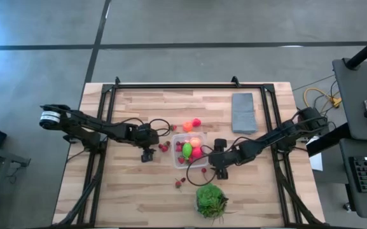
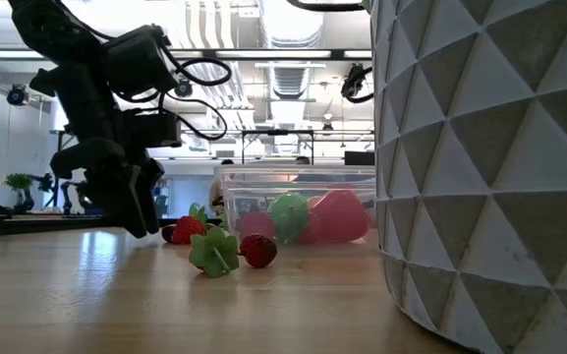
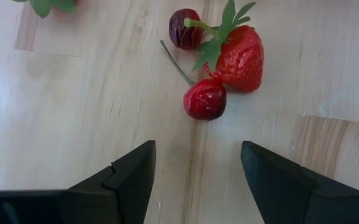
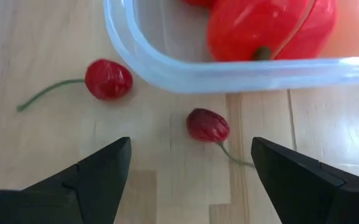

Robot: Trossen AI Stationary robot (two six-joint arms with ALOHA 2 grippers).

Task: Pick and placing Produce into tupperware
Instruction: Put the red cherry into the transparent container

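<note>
The clear tupperware [image 1: 190,151] sits mid-table and holds lime-green, pink and red pieces; in the right wrist view its rim [image 4: 198,76] has a red piece [image 4: 263,28] behind it. My left gripper [image 3: 198,163] is open, low over the wood left of the container, its fingers pointing at a red cherry [image 3: 205,99], a strawberry [image 3: 241,57] and a dark cherry [image 3: 183,28]. My right gripper [image 4: 190,163] is open at the container's near right corner. A stemmed cherry [image 4: 208,125] lies between its fingers' lines and another cherry [image 4: 108,79] off to one side.
An orange and a pink piece [image 1: 191,124] lie beyond the container, and berries [image 1: 180,183] lie nearer the front. A grey folded cloth rests far right. A green plant [image 1: 211,200] stands in a faceted pot [image 2: 489,167] at the near edge, close to the right arm.
</note>
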